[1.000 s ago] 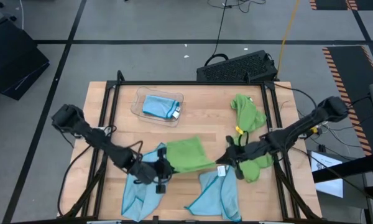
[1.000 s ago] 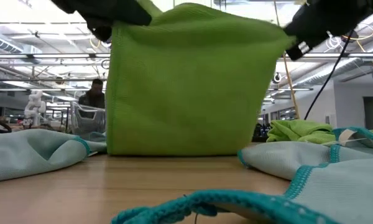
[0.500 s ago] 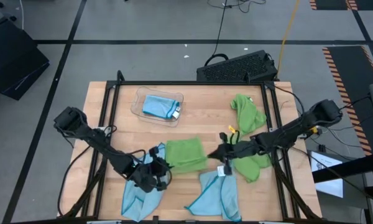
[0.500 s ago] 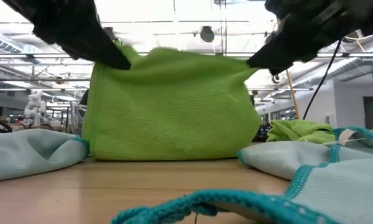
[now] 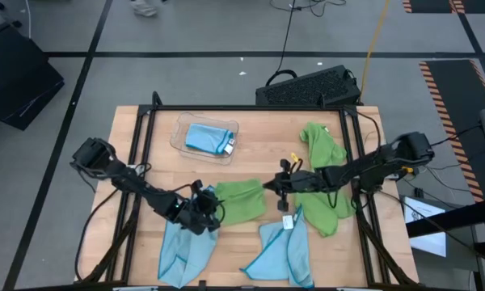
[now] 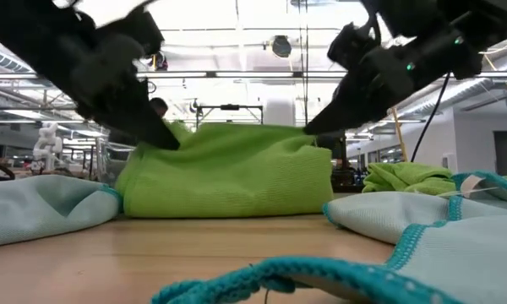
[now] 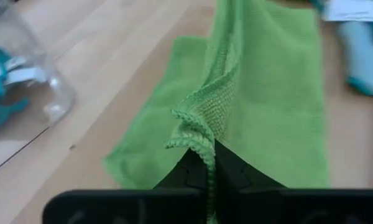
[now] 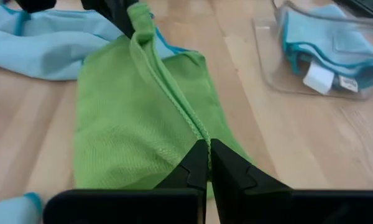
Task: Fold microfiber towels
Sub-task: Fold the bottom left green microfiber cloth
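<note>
A towel (image 5: 240,200) is lying at the middle of the table (image 5: 267,141), being pinched at one end by the left gripper (image 5: 207,204) and at the other by the right gripper (image 5: 268,185). A tray (image 5: 180,128) is sitting behind it to the left, with a folded towel (image 5: 205,138) lying in it. Two towels (image 5: 182,249) (image 5: 276,252) are lying at the front edge. Crumpled towels (image 5: 323,174) are lying to the right.

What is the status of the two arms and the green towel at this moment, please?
Left gripper and right gripper: jaws shut on opposite edges of green towel. Towel folded, low over table. Blue towels close by, nothing blocking.
</note>
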